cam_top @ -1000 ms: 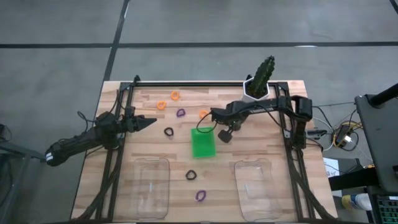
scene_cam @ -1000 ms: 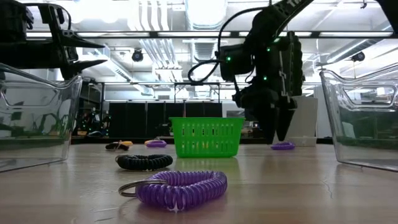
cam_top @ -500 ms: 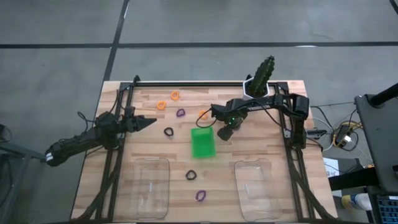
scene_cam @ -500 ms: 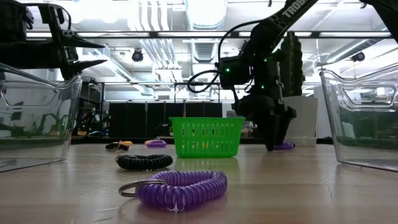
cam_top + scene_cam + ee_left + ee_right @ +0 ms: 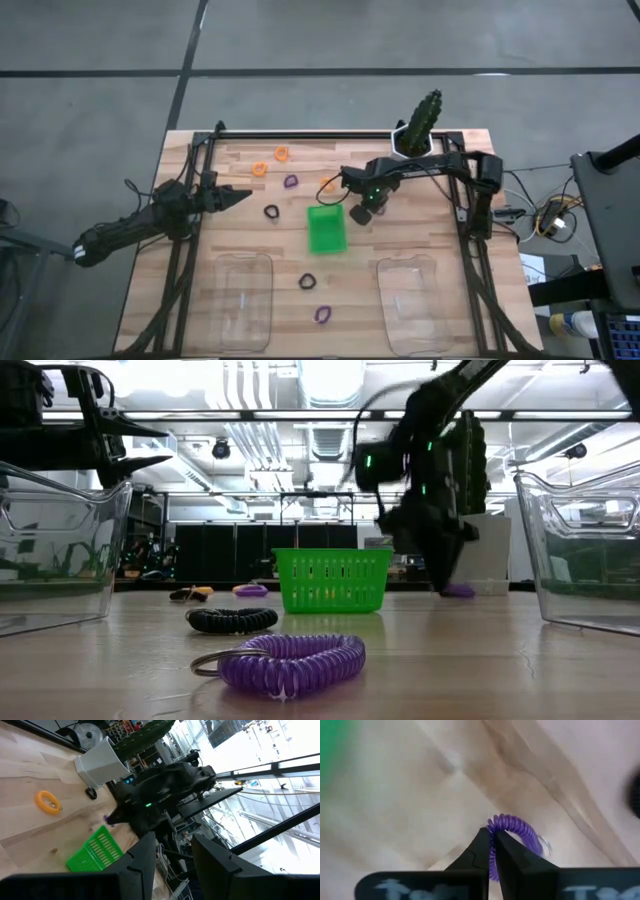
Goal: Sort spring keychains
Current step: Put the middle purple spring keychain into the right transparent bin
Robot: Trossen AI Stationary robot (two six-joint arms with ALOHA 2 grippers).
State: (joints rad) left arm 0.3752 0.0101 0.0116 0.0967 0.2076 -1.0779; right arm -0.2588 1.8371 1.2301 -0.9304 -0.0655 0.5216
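Spring keychains lie scattered on the wooden table: orange ones (image 5: 281, 153) (image 5: 259, 169) (image 5: 326, 183), purple ones (image 5: 290, 182) (image 5: 322, 314) and black ones (image 5: 271, 211) (image 5: 307, 282). The green tray (image 5: 326, 229) stands mid-table. My right gripper (image 5: 357, 211) is down just right of the tray, shut on another purple keychain (image 5: 517, 832). My left gripper (image 5: 245, 195) hovers open at the left, holding nothing. My right gripper pinches one side of the purple keychain's coil (image 5: 493, 836) between its two fingertips. The fingers come from above, pointing down. The rest of the ring (image 5: 458, 591) shows low at the table top beside the fingers.
Two clear plastic containers (image 5: 245, 300) (image 5: 412, 305) stand near the front edge. A potted plant (image 5: 420, 125) is at the far edge behind my right arm. Dark frame rails run along the table's left and right sides.
My right gripper, already low beside the green tray, has shut on the purple keychain. My left arm has kept still.
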